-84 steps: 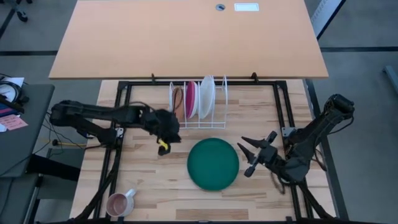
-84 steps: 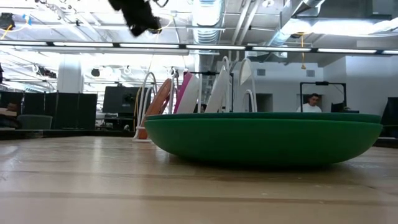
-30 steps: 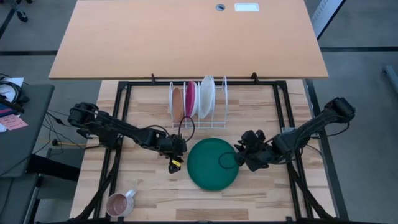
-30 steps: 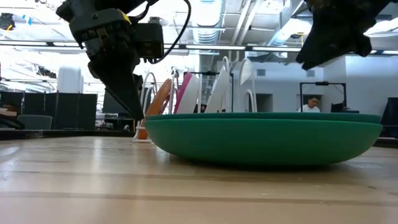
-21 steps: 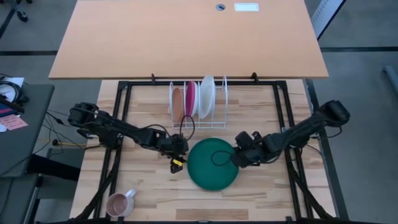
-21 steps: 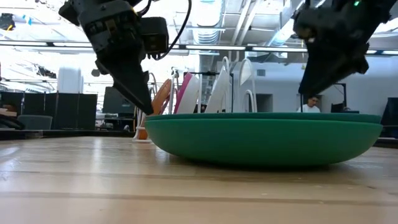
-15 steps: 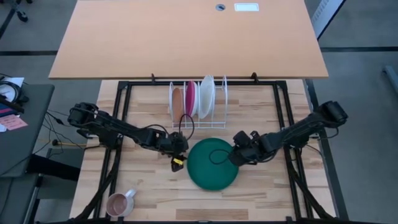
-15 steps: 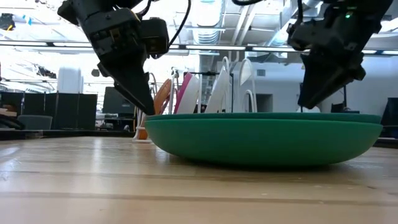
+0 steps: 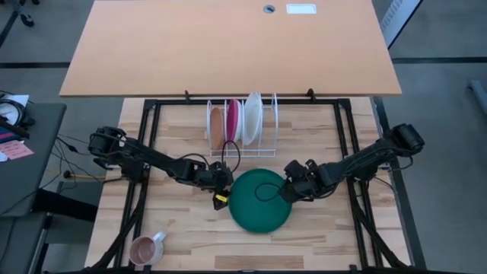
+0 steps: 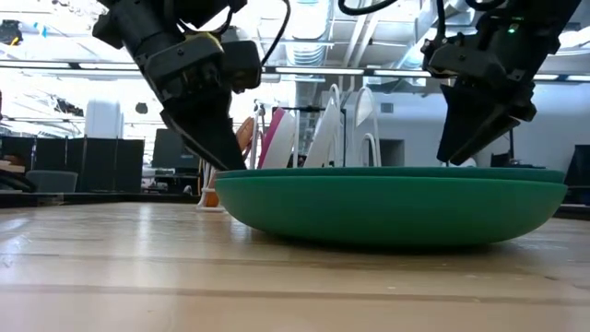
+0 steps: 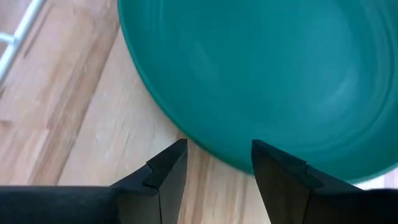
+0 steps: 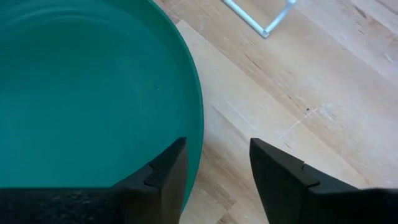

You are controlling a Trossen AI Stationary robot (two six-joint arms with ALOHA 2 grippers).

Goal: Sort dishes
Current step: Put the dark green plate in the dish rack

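1. Pale wood planks make up the tabletop (image 9: pixel 183 221), and a large orange-brown board covers its far edge.
2. Near the middle of the tabletop the dark green plate (image 9: pixel 261 199) lies flat, hollow side up; being round, it has no long axis.
3. Behind it, toward the far edge, the white wire rack (image 9: pixel 242 131) holds four plates on edge, their faces turned toward the left and right edges: the orange-brown plate (image 9: pixel 218 125) leftmost, the magenta pink plate (image 9: pixel 233 122) beside it, two white plates (image 9: pixel 253 116) to their right.
4. At the green plate's left rim sits the left gripper (image 9: pixel 221 190); its wrist view shows the fingers (image 11: pixel 166 169) spread apart, the rim just ahead of them and nothing pinched.
5. On the opposite rim, the right gripper (image 9: pixel 287 192) has its fingers (image 12: pixel 168 169) spread too, the rim showing between them, with no grip visible.
6. Close to the tabletop's near left corner stands a small pink mug (image 9: pixel 145 248).
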